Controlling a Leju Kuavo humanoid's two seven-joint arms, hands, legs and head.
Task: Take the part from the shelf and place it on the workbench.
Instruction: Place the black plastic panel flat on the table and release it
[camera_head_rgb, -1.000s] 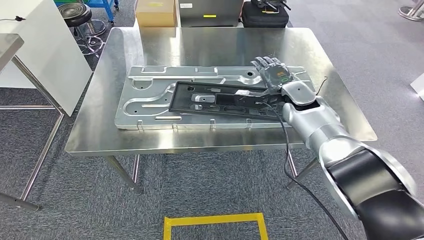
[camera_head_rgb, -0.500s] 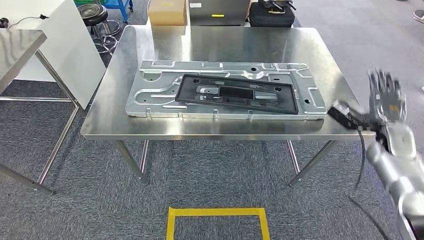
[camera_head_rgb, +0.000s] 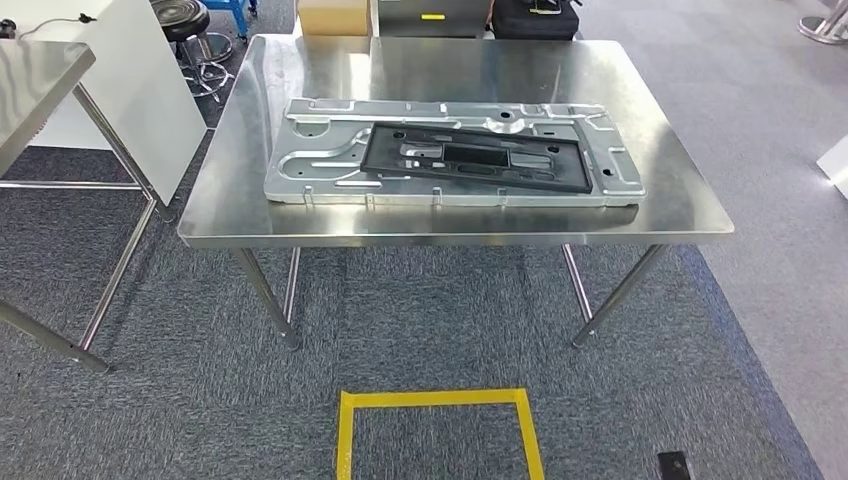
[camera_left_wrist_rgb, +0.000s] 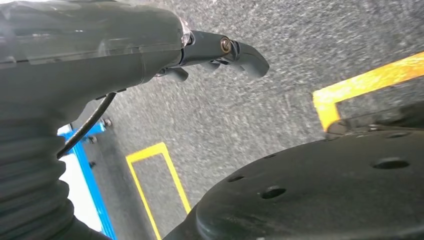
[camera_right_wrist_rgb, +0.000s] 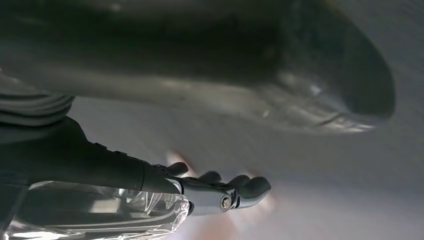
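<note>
black part (camera_head_rgb: 474, 160) flat on silver panel (camera_head_rgb: 320, 165), workbench (camera_head_rgb: 680, 200) | left hand (camera_left_wrist_rgb: 220, 50), right hand (camera_right_wrist_rgb: 220, 192): empty, fingers extended

A black part (camera_head_rgb: 470, 160) lies flat on a larger silver metal panel (camera_head_rgb: 300, 170) (ribbed, with holes) on the steel workbench (camera_head_rgb: 450, 225). Grey carpet (camera_head_rgb: 180, 380) below carries a yellow tape square (camera_head_rgb: 437, 400); a cardboard box (camera_head_rgb: 333, 16) stands behind.

The head camera looked down from high at the workbench (camera_head_rgb: 300, 225); both wrist cameras sat close behind their hands, sharing nothing.
</note>
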